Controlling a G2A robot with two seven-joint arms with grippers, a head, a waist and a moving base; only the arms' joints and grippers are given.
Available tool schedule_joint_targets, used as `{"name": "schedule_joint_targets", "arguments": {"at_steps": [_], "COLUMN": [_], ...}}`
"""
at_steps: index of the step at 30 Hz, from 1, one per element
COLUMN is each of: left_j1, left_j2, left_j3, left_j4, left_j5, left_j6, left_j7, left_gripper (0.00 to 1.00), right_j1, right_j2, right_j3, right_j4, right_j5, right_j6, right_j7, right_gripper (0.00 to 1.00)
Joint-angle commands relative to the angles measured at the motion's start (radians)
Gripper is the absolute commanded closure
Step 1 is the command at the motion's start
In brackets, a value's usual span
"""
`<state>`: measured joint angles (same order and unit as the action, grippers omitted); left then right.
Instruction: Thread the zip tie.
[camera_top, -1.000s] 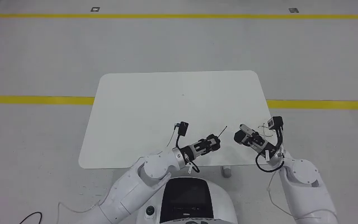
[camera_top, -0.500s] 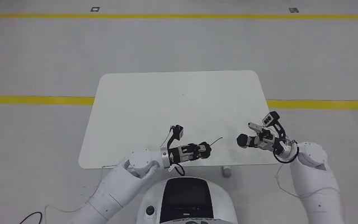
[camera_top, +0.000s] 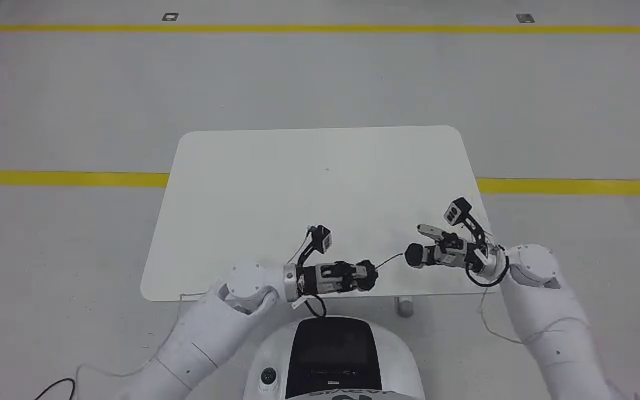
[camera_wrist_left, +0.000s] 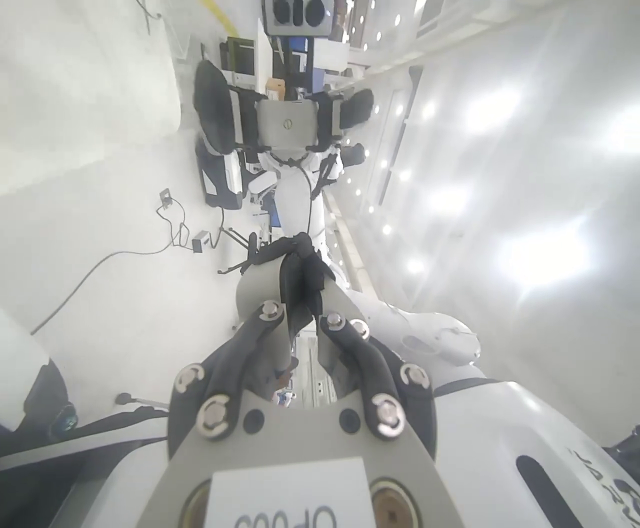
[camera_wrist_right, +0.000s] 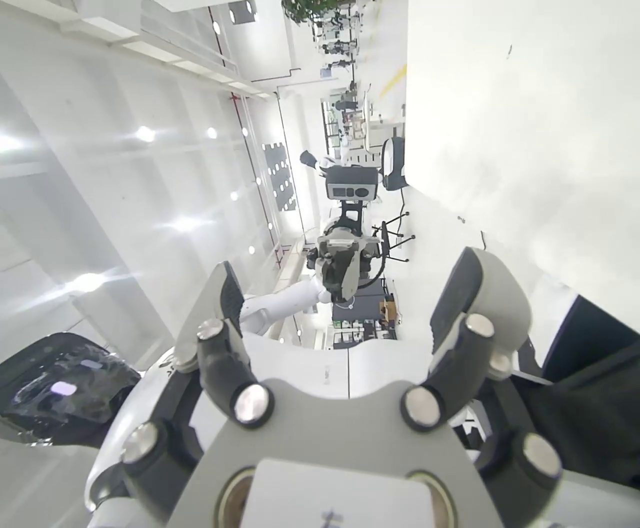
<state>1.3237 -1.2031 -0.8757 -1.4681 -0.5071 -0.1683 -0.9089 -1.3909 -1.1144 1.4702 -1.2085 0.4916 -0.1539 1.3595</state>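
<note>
Top view, low centre: guide the free tip of the zip tie squarely into your right hand, whose jaws stand apart, and close only then, with your left hand clamped on the other end. It is a thin black strand over the near part of the counter, and probably flexes easily.
</note>
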Motion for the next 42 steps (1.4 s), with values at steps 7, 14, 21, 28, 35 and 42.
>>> {"name": "schedule_joint_targets", "arguments": {"at_steps": [7,14,21,28,35,42], "left_j1": [-0.041,-0.052,-0.049,-0.045,-0.042,-0.042], "left_j2": [-0.002,-0.003,-0.002,0.005,0.006,0.006], "left_j3": [0.034,0.048,0.05,0.042,0.044,0.044], "left_j4": [0.038,0.043,0.033,0.029,0.021,0.021], "left_j5": [-0.028,-0.043,-0.044,-0.043,-0.049,-0.049], "left_j6": [-0.03,-0.043,-0.045,-0.051,-0.062,-0.062], "left_j7": [-0.098,-0.122,-0.082,-0.066,-0.07,-0.07], "left_gripper": [1.0,1.0,1.0,1.0,1.0,1.0], "right_j1": [0.021,0.035,0.026,0.002,-0.008,0.005], "right_j2": [0.053,0.099,0.099,0.121,0.162,0.197], "right_j3": [-0.153,-0.232,-0.222,-0.243,-0.284,-0.331], "right_j4": [-0.009,-0.02,-0.023,-0.061,-0.075,-0.06], "right_j5": [0.162,0.208,0.228,0.271,0.344,0.433], "right_j6": [-0.045,-0.062,-0.068,-0.106,-0.135,-0.17], "right_j7": [0.031,0.031,0.015,0.031,0.031,0.031], "right_gripper": [0.0,0.0,0.0,0.0,0.56,0.68]}}
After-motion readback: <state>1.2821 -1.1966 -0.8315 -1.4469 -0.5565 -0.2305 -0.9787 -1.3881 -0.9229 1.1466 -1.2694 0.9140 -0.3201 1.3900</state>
